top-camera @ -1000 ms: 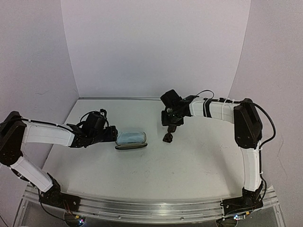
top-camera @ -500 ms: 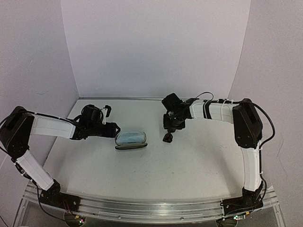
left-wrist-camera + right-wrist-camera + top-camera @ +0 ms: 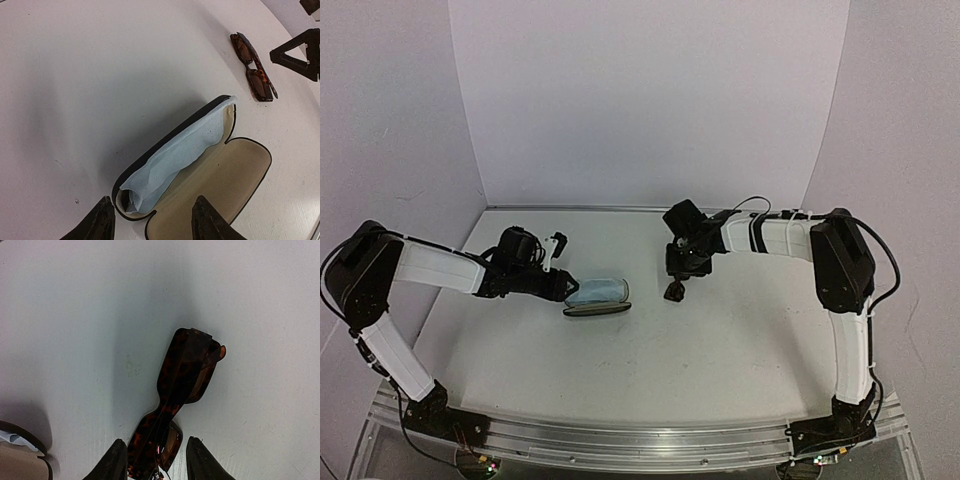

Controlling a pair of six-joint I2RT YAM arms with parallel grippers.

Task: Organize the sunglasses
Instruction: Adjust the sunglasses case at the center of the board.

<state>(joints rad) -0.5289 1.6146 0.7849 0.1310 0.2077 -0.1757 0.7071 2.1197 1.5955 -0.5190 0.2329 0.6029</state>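
1. Change: the left end effector (image 3: 152, 212) has brought its fingers somewhat closer. They are still apart and empty, at the near end of the open case (image 3: 240, 170).
2. Meaning: nothing is packed yet. The sunglasses (image 3: 175, 395) lie folded on the counter (image 3: 650, 370) near the case, below the open, empty right end effector (image 3: 155, 460).
3. Obstacle: a blue cloth (image 3: 175, 157) lies inside the case and may be in the way.

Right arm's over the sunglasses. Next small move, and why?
Probably close the right fingers on the folded brown tortoiseshell sunglasses: one end lies between them, and the black oval case stands open, light blue cloth inside.
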